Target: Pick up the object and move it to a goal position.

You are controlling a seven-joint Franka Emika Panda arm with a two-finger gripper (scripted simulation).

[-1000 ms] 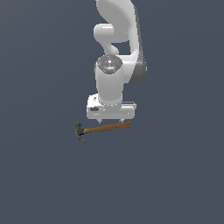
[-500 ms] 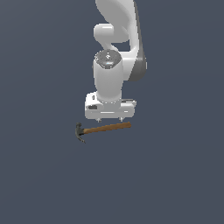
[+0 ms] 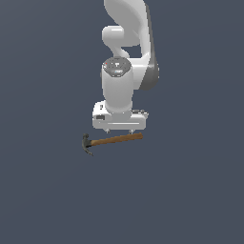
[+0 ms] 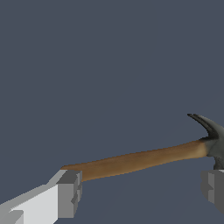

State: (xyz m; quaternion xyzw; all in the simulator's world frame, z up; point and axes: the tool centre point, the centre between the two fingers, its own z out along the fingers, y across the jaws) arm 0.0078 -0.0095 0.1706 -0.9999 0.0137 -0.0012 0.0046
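step: pre-grasp | gripper [image 4: 140,192] wide open, holding nothing, above hammer [image 3: 112,140] | fingers [image 4: 68,192] line up along the handle, not across it | tip: rotate wrist, centre mid-handle, descend, close

Exterior view faces arm, distant; wrist view close, looking down — both share hammer [image 3: 112,140] [image 4: 144,159] (whole only in exterior view).

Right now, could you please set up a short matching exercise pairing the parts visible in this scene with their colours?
Things:
1. hammer handle
2. hammer head
3. end effector
4. floor

Colours:
A. white body with grey fingertips
B. brown
C. slate blue-grey
D. dark grey metal

Pairs: 1-B, 2-D, 3-A, 4-C
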